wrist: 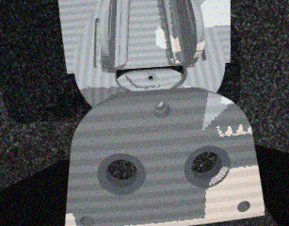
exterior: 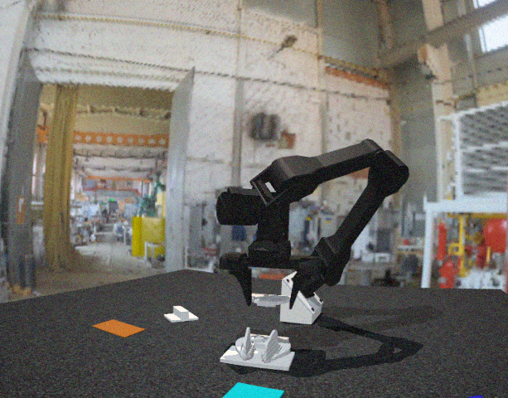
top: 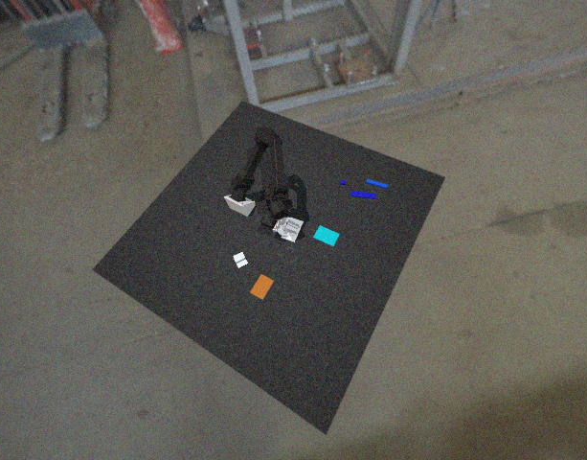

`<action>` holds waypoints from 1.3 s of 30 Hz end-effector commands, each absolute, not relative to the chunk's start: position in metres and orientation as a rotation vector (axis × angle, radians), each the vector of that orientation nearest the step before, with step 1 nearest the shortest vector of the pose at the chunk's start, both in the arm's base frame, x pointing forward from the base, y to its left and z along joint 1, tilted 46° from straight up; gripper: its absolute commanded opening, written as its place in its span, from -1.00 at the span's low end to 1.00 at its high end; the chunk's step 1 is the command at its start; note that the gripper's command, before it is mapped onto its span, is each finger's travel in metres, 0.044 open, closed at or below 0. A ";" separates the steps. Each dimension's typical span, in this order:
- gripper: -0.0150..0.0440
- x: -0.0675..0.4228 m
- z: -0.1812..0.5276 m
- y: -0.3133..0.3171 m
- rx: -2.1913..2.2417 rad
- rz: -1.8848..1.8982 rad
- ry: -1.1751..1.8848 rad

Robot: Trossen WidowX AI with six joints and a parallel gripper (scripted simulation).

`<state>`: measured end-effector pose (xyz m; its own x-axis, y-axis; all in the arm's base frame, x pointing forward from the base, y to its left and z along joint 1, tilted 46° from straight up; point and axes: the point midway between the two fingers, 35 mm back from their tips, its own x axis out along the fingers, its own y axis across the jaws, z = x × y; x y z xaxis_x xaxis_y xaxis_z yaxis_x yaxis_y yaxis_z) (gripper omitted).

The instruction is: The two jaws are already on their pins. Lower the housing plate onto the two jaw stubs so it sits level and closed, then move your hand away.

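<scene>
My gripper [exterior: 270, 303] is shut on the edges of the white housing plate [exterior: 268, 299] [wrist: 151, 137], which hangs about level in the air. The plate shows two large round holes and smaller ones in the wrist view. Below it, the white base [top: 295, 238] [exterior: 258, 364] [wrist: 71, 28] lies on the dark mat. Two upright grey-white jaws [exterior: 246, 346] [exterior: 270, 347] stand on the base, apart from the plate. In the wrist view the plate covers the near part of the base, so the stubs cannot be made out.
A small white block on a flat foot [top: 240, 260] [exterior: 181, 315] and an orange rectangle [top: 261, 287] [exterior: 118, 327] lie to one side. A cyan rectangle [top: 327, 235] [exterior: 254, 390] lies near the base. Blue bars [top: 363, 195] [top: 376, 183] are farther off. The arm's white mount [top: 239, 205] [exterior: 298, 314] stands behind.
</scene>
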<state>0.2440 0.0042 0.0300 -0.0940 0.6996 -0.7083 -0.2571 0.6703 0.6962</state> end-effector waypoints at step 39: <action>0.70 0.243 0.011 0.018 0.391 0.837 1.459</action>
